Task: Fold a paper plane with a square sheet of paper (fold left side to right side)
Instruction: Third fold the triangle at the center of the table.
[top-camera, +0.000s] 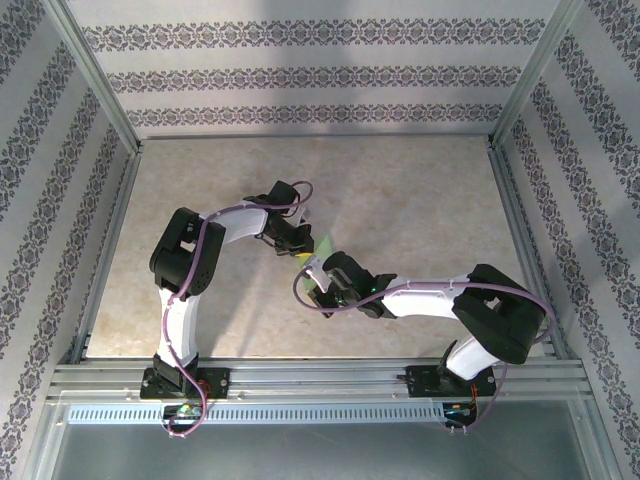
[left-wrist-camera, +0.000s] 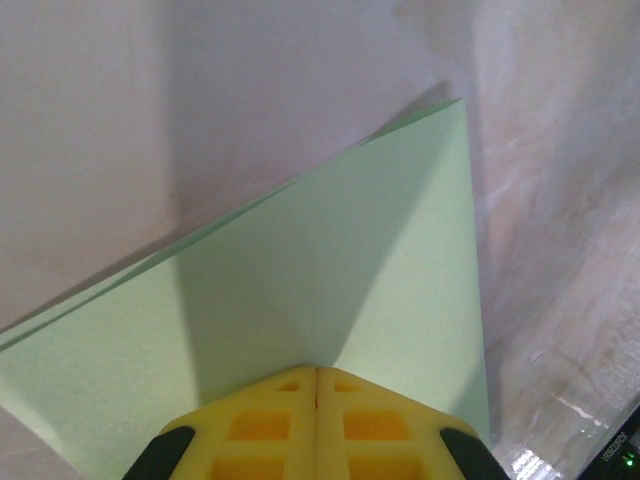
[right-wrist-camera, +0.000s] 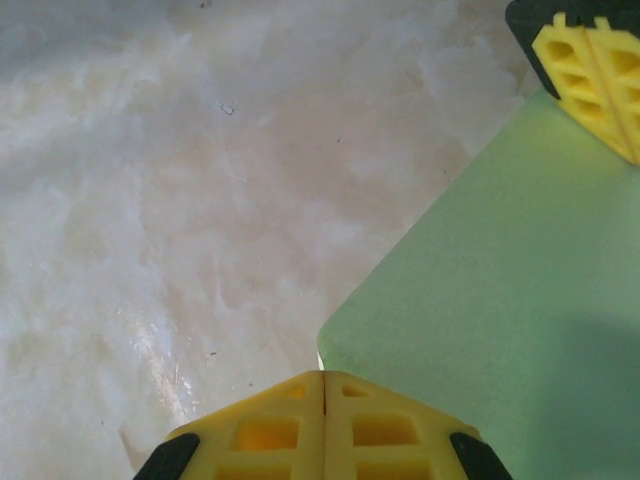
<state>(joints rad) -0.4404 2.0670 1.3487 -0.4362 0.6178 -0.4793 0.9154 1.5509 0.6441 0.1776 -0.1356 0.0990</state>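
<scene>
Currently: two-point pinch on sheet (top-camera: 325, 243), middle of table (top-camera: 420, 200)

Left gripper (left-wrist-camera: 317, 376) is fully closed on the sheet. A shadow fans out from its tips, and I read the gripper as holding the sheet still. Right gripper (right-wrist-camera: 323, 378) is closed too, with the sheet's corner at its tips (looks nipped, likely being carried over for the fold). The top view gives layout: a green sliver between both wrists. The left wrist view adds the doubled edge. The right wrist view adds the left fingers (right-wrist-camera: 585, 65) on the far edge.
</scene>
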